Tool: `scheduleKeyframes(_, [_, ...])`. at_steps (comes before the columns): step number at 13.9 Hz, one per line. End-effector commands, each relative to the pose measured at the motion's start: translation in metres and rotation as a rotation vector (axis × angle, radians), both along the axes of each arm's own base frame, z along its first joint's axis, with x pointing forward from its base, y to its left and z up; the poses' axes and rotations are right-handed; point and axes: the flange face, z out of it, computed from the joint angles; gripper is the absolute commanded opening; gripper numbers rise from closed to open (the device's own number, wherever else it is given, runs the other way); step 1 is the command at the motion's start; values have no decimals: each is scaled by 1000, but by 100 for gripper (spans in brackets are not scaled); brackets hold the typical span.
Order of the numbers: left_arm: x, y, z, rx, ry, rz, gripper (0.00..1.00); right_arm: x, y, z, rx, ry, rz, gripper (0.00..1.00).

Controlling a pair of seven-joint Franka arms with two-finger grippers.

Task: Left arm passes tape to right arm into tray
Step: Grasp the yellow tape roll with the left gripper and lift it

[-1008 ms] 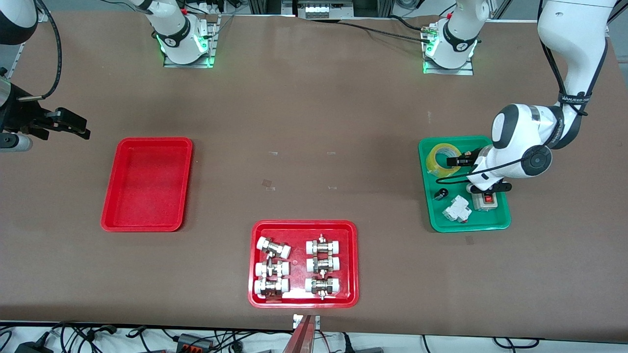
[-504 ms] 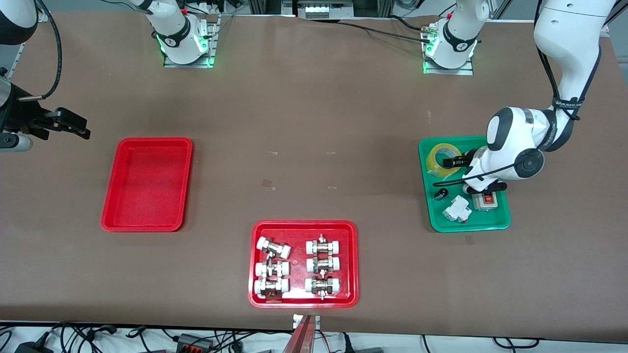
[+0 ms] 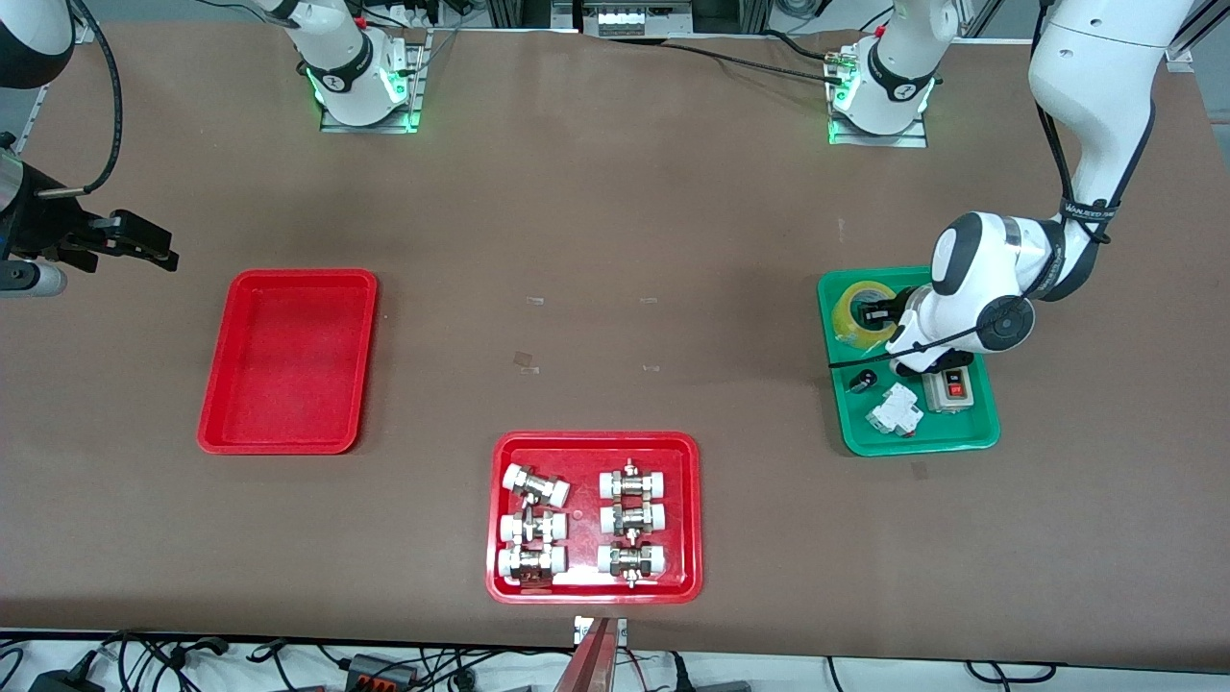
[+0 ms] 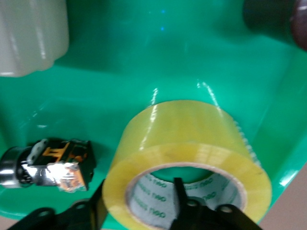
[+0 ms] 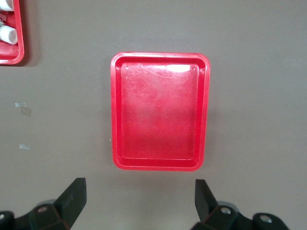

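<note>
Gripping tape wall with left hand, inside green tray. Waiting: right hand, open over surface near red tray. Handover, placing remaining.

The tape is a thick ring of translucent yellow packing tape with a whitish printed core. It lies in the green tray, in the corner farthest from the front camera. One black finger reaches into its core, another sits just outside its wall. The plain red tray, rectangular with rounded corners and a low rim, lies flat toward the right arm's end of the table.
</note>
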Motion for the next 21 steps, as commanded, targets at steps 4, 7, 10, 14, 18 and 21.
scheduleKeyframes(4, [30, 1, 60, 31, 50, -17, 1, -3, 1, 2, 1, 6, 10, 100])
scheduleKeyframes(7, [48, -6, 126, 42, 23, -37, 1, -3, 1, 2, 1, 6, 10, 100])
scheduleKeyframes(10, [66, -27, 225, 26, 30, -94, 1, -3, 1, 1, -1, 8, 11, 100])
scheduleKeyframes(14, [67, -52, 335, -105, -71, -132, 1, -1, 4, -2, 2, 15, 16, 100])
scheduleKeyframes(18, [72, -145, 346, -355, -156, -159, 1, 4, 8, -12, 6, 29, 21, 100])
scheduleKeyframes(21, [80, -215, 308, -454, -181, -185, 3, 6, 32, -19, 11, 46, 51, 100])
